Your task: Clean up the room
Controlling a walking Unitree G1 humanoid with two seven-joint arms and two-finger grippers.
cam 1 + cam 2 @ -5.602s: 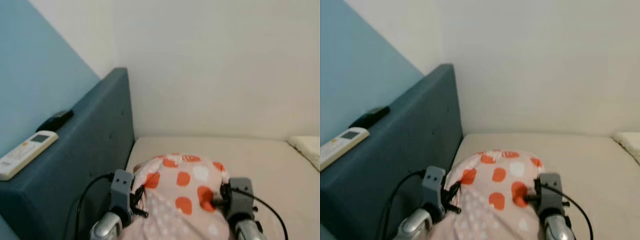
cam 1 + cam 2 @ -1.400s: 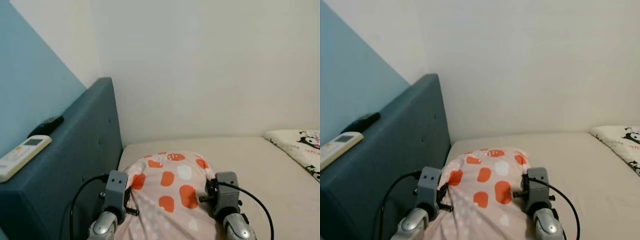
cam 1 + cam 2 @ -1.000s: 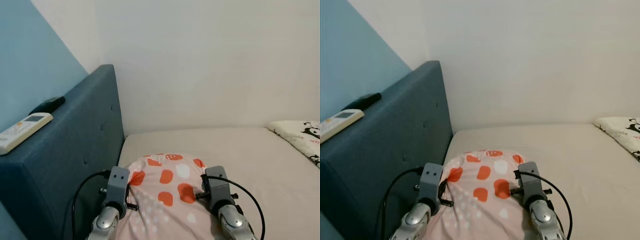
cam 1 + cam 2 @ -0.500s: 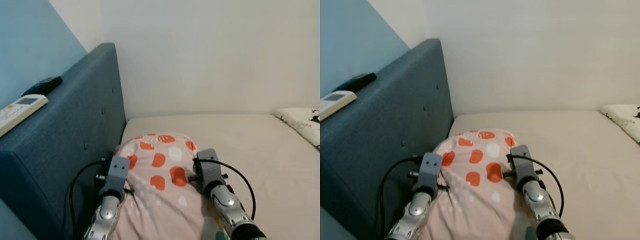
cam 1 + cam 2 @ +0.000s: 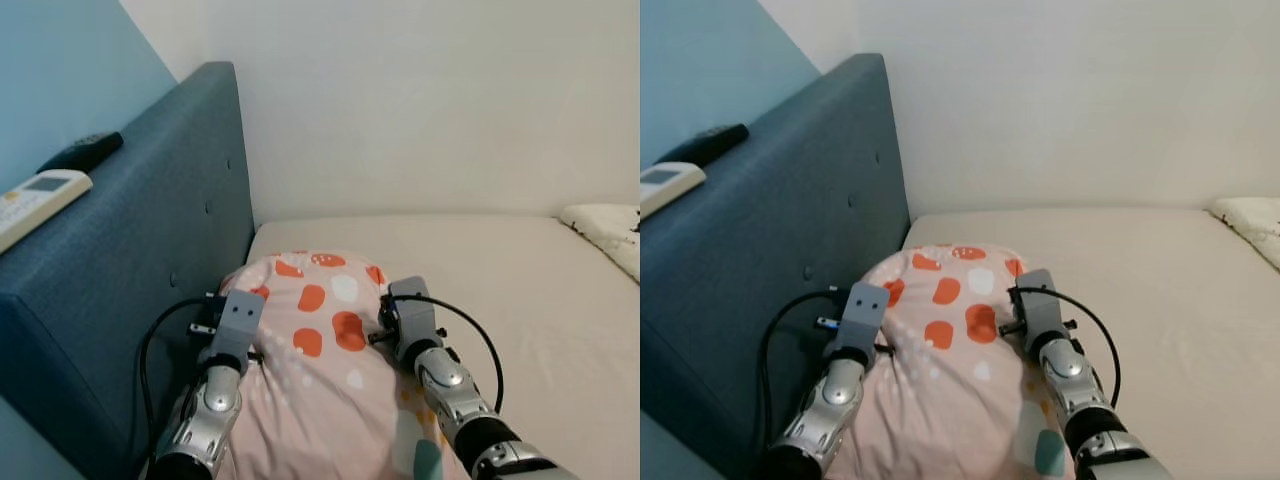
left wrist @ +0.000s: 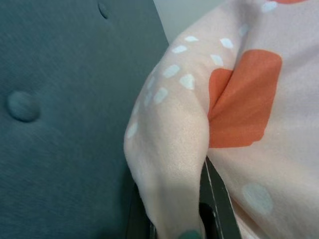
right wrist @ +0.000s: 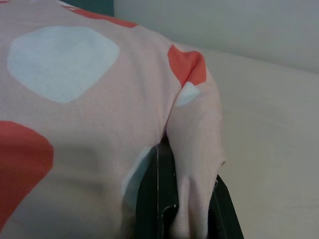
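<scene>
Pillow (image 5: 320, 330) is held up over the mattress (image 5: 520, 270), near the headboard (image 5: 150, 270). Left gripper (image 6: 174, 219) & right gripper (image 7: 182, 199) each clenched on a side fold; pillow spans btwn the 2, long axis running away from robot.
</scene>
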